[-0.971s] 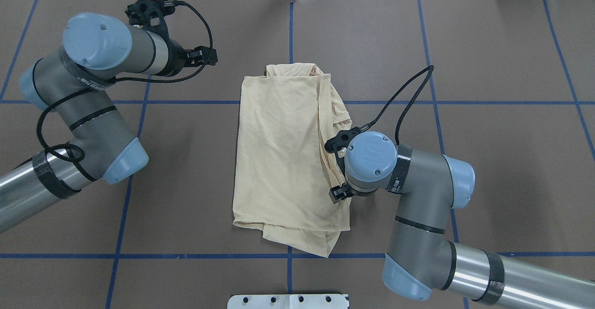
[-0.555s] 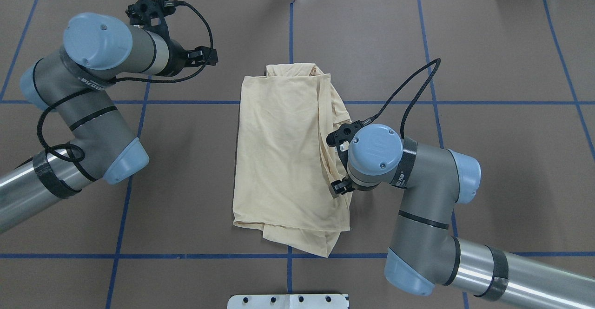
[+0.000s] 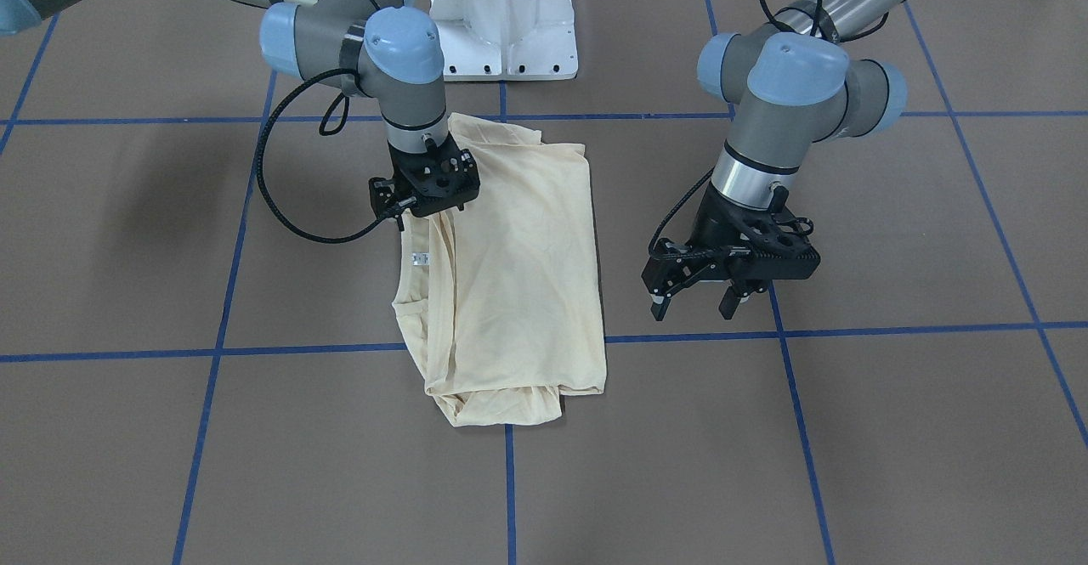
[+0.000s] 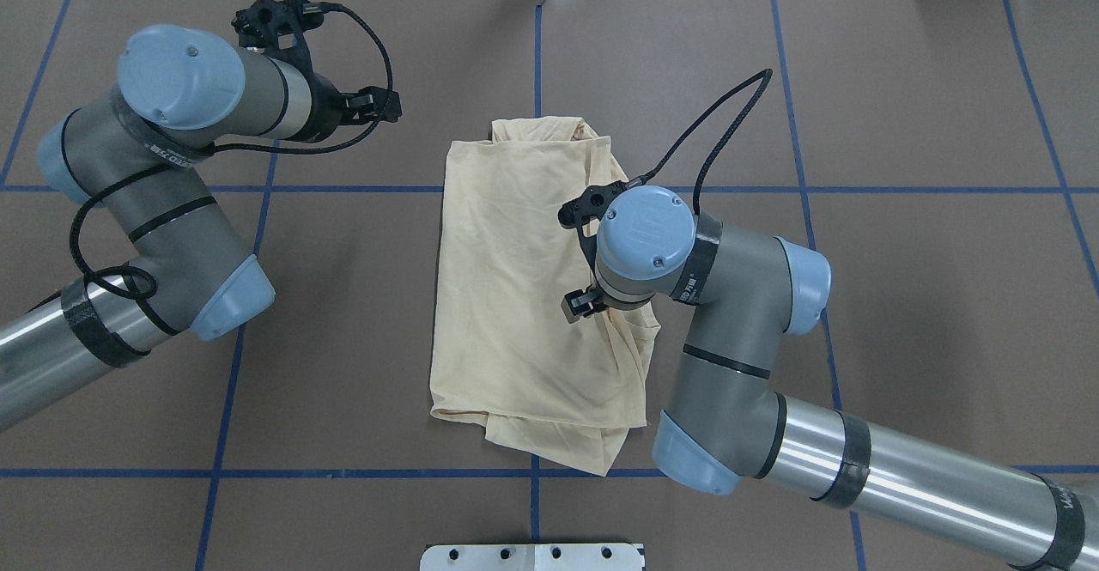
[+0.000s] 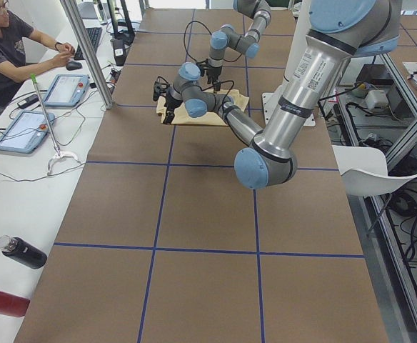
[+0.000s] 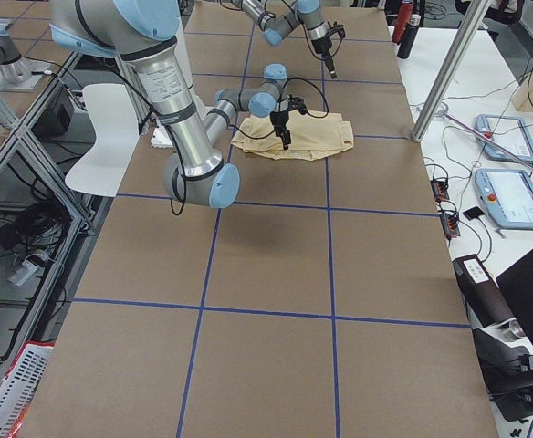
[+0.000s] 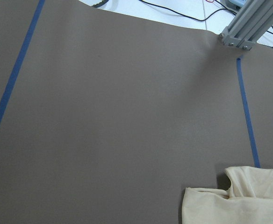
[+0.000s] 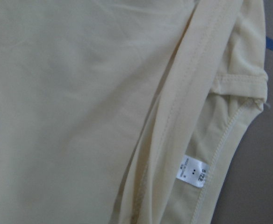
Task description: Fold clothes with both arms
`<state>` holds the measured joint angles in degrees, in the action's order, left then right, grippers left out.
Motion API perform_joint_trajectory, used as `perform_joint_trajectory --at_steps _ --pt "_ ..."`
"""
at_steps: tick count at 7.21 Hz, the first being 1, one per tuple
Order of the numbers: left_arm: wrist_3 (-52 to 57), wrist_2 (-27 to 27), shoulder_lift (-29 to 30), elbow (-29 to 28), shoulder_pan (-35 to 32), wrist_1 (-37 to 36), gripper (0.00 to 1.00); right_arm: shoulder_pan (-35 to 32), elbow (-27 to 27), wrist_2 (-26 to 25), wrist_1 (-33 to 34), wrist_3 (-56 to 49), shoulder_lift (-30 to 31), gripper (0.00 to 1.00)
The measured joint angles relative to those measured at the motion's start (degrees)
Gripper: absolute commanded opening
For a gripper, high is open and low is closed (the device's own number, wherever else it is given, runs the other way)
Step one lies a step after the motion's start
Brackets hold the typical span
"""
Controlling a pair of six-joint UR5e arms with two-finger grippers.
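The pale cream-yellow shirt (image 4: 506, 279) lies folded lengthwise on the brown table, plain side up; it also shows in the front view (image 3: 510, 276). Its white neck tag (image 3: 417, 259) shows at the collar, and close up in the right wrist view (image 8: 191, 171). My right gripper (image 4: 592, 275) is over the shirt's right part, open and empty; the fingers are hidden under the wrist. My left gripper (image 3: 693, 300) hangs open and empty above the table beside the shirt's far left corner (image 7: 239, 200).
The white pedestal base (image 3: 503, 21) stands at the robot's side of the table. Blue tape lines (image 4: 537, 64) cross the brown mat. An aluminium post (image 7: 248, 23) stands at the far edge. An operator (image 5: 8, 50), tablets and bottles (image 5: 19, 251) are along the side bench.
My right gripper has moved left and away from the robot, over the shirt. The left arm has not moved.
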<state>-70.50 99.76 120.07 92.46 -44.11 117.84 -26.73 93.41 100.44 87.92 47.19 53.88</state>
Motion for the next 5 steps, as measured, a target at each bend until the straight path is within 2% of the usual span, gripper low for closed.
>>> perform_joint_trajectory --at_steps 2,5 --pt "0.1 0.0 0.0 -0.3 0.0 0.1 1.00 -1.0 -3.3 -0.1 -2.2 -0.1 -0.5 1.00" --pt "0.1 0.0 0.1 -0.3 0.0 0.0 1.00 -1.1 -3.9 0.1 -2.0 -0.1 0.2 1.00"
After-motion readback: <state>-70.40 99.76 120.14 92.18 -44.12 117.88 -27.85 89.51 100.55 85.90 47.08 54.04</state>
